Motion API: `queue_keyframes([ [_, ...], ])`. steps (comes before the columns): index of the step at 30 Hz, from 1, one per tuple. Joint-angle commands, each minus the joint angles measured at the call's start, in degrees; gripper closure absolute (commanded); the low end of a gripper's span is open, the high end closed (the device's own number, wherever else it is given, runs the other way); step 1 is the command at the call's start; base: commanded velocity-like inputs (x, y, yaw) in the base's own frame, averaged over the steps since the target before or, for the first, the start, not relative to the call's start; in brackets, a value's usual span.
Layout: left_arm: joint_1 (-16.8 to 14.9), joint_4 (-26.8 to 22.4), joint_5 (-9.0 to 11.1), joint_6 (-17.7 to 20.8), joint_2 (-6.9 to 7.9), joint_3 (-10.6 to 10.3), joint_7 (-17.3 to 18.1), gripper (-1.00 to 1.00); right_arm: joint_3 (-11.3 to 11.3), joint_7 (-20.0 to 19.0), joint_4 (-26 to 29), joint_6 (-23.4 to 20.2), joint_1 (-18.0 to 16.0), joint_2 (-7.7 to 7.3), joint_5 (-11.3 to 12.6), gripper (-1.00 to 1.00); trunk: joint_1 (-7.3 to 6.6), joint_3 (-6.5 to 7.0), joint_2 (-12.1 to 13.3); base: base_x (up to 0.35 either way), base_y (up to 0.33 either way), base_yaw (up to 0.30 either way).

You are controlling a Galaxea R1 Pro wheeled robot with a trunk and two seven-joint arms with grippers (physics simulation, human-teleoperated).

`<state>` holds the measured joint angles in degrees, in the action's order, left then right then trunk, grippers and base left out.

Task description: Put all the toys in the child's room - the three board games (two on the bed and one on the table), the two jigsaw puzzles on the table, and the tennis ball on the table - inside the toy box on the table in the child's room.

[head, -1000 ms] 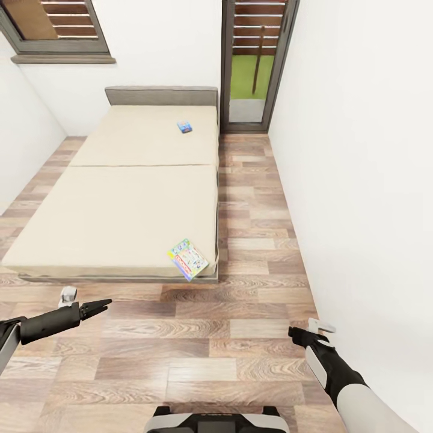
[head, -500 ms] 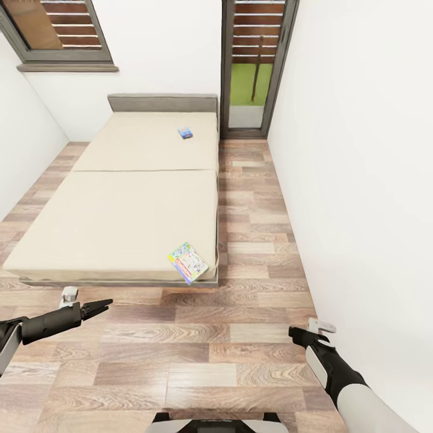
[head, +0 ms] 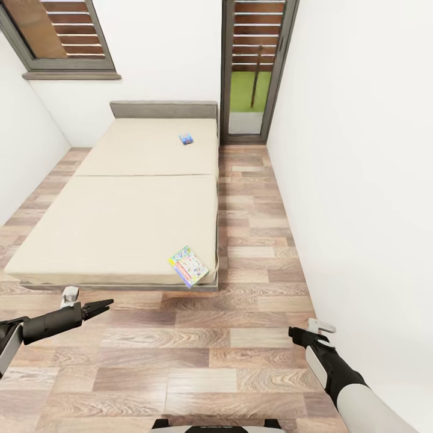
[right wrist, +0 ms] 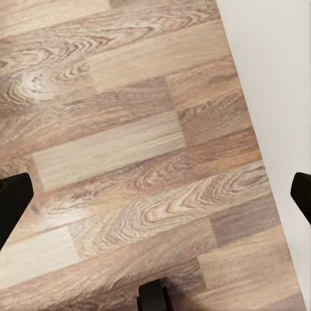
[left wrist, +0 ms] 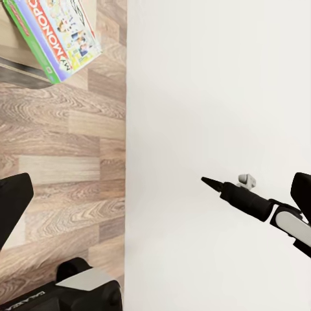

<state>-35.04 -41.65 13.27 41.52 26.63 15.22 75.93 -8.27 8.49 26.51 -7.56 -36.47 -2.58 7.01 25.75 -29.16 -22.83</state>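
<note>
Board games lie on the bed (head: 120, 222), both ahead of the two tools. One board game (head: 189, 266) is a flat rectangular box with a glossy printed cover in green, yellow and red. It rests turned at an angle on the bed's near corner, one corner poking past the edge, ahead of the left tool (head: 103, 306) and off to its right. In the left wrist view the same box (left wrist: 53, 35) shows a green border and printed lettering. The second board game (head: 186, 139) is a small blue box far up the bed, close to the grey padded headboard (head: 163, 109).

The bed's top is plain, smooth cream-beige, split by one seam across the middle. The floor (head: 198, 355) is wood plank with strong swirling grain in brown and grey tones.

The left tool is a slim black pointed tip held low over the planks, short of the bed's foot; its fingers stand wide apart and grasp nothing. The right tool (head: 297, 334), black on a white and black arm, hangs over the floor beside the smooth white wall (head: 361, 180); I cannot tell how its fingers stand in the head view, while the right wrist view shows dark fingertips (right wrist: 13, 201) set wide apart over bare planks.
</note>
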Motion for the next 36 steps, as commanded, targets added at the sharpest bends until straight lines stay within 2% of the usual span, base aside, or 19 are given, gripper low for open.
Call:
queue_keyframes([
  [1, -0.03, 0.00, 0.12, 0.58, 0.01, 0.00, 0.12, -1.00, 0.09, 0.22, 0.12, -0.26, 0.00, -0.04, 0.61, -1.00, 0.03, 0.02, -0.09, 0.000, 0.000, 0.000],
  [36, -0.03, -0.01, 0.09, 0.58, 0.00, 0.04, 0.10, -1.00, 0.09, 0.23, 0.12, -0.26, 0.00, 0.09, 0.55, -1.00, 0.03, 3.34, -0.09, 0.000, 0.000, 0.000],
])
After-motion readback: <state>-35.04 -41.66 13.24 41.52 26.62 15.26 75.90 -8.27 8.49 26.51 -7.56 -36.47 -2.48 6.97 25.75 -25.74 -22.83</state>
